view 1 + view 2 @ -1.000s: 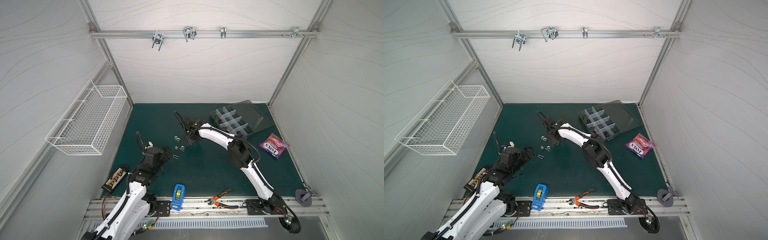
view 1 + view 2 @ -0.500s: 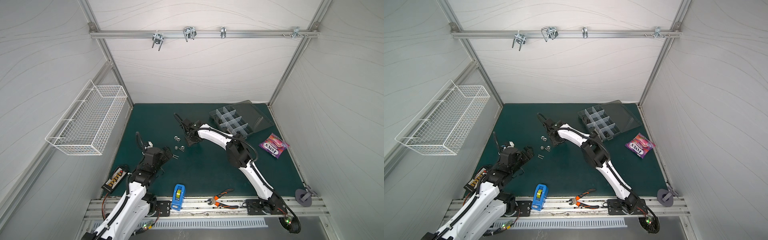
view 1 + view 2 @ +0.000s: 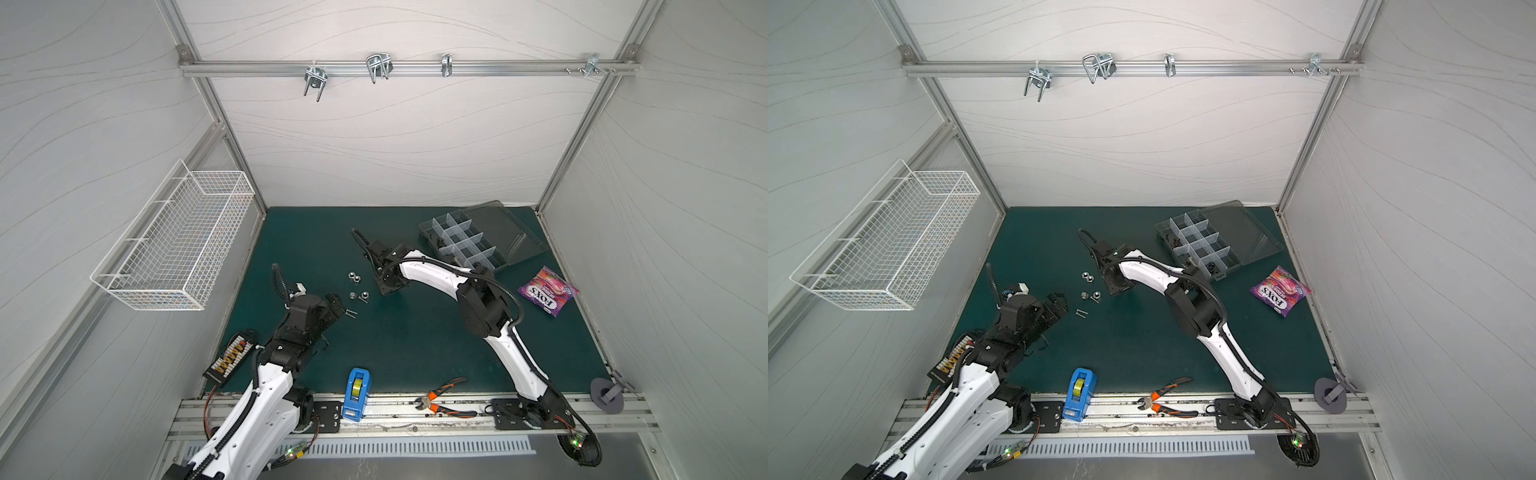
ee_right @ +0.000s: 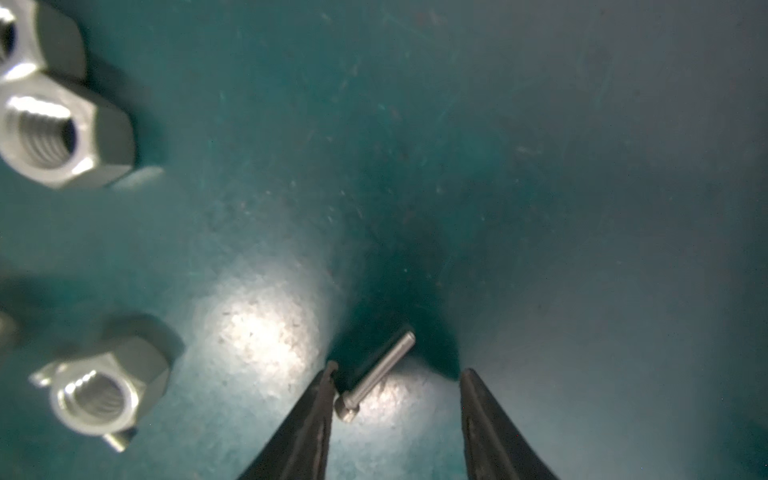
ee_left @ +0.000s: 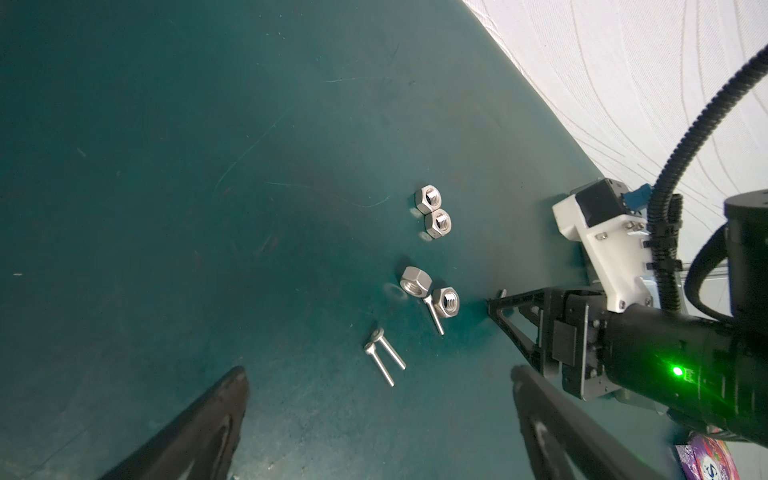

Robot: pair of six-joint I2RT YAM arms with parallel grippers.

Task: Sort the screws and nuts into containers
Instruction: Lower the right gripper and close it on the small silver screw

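**Right jaws parted, left jaws wide**

The right jaws stand parted around a thin silver metal screw [image 4: 379,372] lying on the dark green counter [image 3: 415,336], one jaw touching its head, the other apart. Near it lie shiny silver hexagonal nuts [image 4: 62,141]. The left jaws gape wide and empty.

Probably a robotics lab cell. An aluminium frame [image 3: 519,68] with white panels [image 3: 395,145] encloses a green mat [image 3: 415,345].
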